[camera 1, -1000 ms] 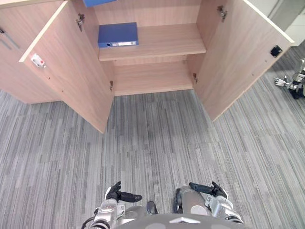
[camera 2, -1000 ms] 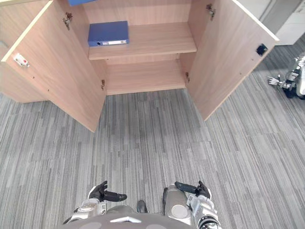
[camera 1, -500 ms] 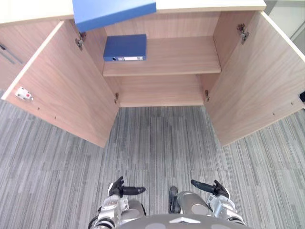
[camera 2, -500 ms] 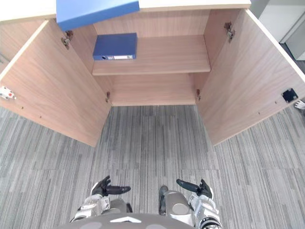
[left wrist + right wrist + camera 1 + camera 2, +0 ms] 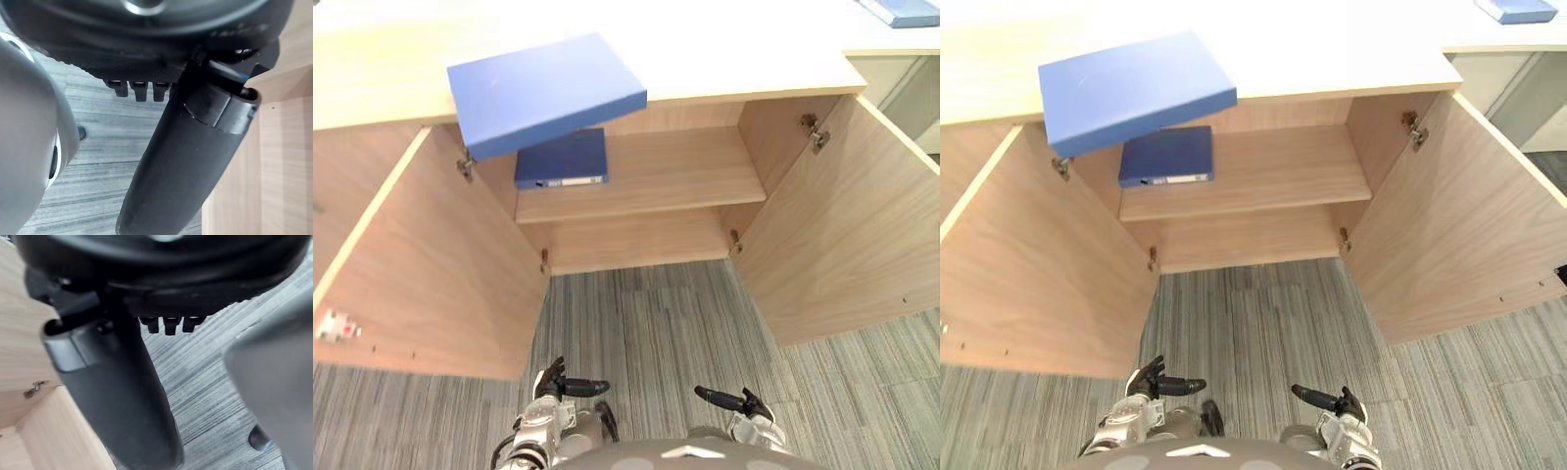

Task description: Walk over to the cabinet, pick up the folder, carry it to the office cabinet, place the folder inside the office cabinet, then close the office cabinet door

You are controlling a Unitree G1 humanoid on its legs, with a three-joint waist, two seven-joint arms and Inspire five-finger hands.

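Note:
A light blue folder (image 5: 543, 93) lies on the wooden cabinet's pale top (image 5: 734, 54), its near corner jutting over the front edge above the left door. A darker blue folder (image 5: 562, 159) lies flat at the left of the upper shelf (image 5: 675, 176) inside the cabinet. Both cabinet doors stand wide open. My left hand (image 5: 551, 384) and right hand (image 5: 749, 404) hang low over the carpet, well short of the cabinet, both open and holding nothing. The left thumb (image 5: 186, 161) and the right thumb (image 5: 127, 396) stick straight out in the wrist views.
The open left door (image 5: 431, 274) and right door (image 5: 842, 235) flank a strip of grey carpet (image 5: 646, 313) leading to the shelves. The lower shelf (image 5: 636, 240) is bare. Another blue item (image 5: 901, 10) lies on a surface at the far right.
The camera has come closer and lifted, so the cabinet top and the whole light blue folder on it now show. Both hands stay low and empty.

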